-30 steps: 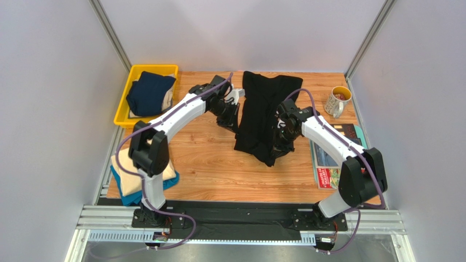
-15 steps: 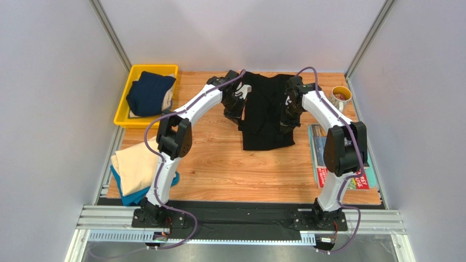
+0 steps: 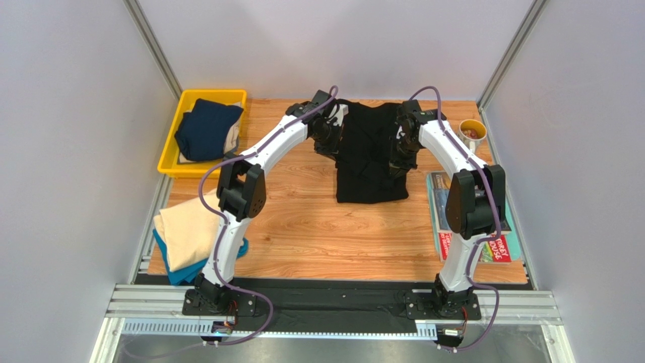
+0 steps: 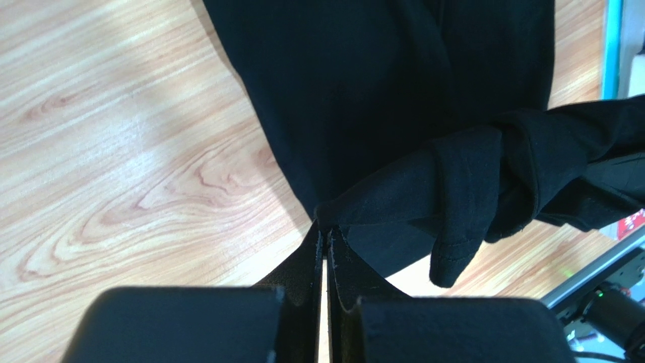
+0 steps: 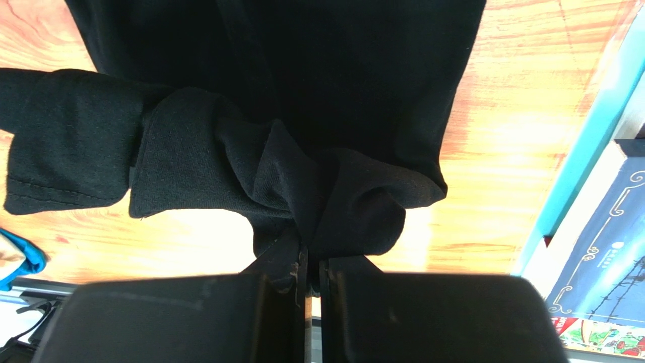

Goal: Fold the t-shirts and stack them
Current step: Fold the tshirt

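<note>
Clenched tight, the left gripper (image 4: 325, 231) pinches a fold of the black t-shirt (image 4: 394, 91) at its fingertips. The jaws are pressed together with only the cloth between them. From the pinch a bunched sleeve with a stitched hem trails off to one side, and the rest of the shirt spreads flat on the wood beyond.

The right gripper (image 5: 306, 253) is likewise clamped on a gathered wad of the same shirt (image 5: 303, 76). A sleeve reaches away from that grip, raised above the table.

From above, the black t-shirt (image 3: 371, 162) lies at the far centre of the wooden table (image 3: 303, 227), running from the back edge toward the arms. The left gripper (image 3: 331, 130) holds its left side and the right gripper (image 3: 400, 151) its right side, both arms stretched far forward.

At the far left, a folded navy t-shirt (image 3: 206, 128) sits inside a yellow bin (image 3: 170, 144). At the near left edge, a folded cream t-shirt (image 3: 182, 231) rests on top of a teal t-shirt (image 3: 178, 274).

A mug (image 3: 471, 132) stands at the far right corner, partly hidden behind the right arm. Colourful magazines (image 3: 440, 190) lie along the right edge, partly covered by that arm.
</note>
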You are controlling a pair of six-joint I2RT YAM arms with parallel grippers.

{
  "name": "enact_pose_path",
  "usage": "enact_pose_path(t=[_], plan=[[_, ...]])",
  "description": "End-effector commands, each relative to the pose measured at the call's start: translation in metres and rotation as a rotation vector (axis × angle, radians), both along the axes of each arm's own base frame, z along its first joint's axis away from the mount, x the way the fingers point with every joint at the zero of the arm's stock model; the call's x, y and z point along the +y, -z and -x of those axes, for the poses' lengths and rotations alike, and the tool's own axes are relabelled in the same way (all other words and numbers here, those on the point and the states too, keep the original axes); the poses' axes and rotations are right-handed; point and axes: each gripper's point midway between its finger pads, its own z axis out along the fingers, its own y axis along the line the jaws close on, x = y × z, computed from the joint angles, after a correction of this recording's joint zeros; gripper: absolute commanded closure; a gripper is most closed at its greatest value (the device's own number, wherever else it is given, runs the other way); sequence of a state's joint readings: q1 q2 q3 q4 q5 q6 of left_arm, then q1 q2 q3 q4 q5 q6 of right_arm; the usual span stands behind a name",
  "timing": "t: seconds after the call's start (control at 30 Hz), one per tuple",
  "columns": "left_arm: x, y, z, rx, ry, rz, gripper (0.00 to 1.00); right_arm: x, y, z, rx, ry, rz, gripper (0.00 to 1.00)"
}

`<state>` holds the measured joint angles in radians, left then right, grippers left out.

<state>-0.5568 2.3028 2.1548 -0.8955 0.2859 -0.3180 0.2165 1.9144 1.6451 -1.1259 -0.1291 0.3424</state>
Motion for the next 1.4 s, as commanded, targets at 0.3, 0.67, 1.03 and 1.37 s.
enact_pose_path(t=[0.3,0.67,1.03,1.37], plan=[[-0.025,0.003,-0.047,-0.158,-0.011,0.038,1.00,-0.019,-0.003,-0.037,-0.121,0.024,0.071,1.00],[-0.021,0.009,-0.069,-0.226,-0.045,-0.004,1.00,-0.017,0.016,-0.072,-0.120,0.008,0.056,1.00],[-0.019,0.019,-0.079,-0.231,-0.052,-0.008,0.87,-0.023,0.035,-0.100,-0.126,0.039,0.047,0.66],[-0.003,0.025,-0.088,-0.249,-0.098,-0.062,0.65,-0.047,0.032,-0.119,-0.182,0.172,0.023,0.58]])
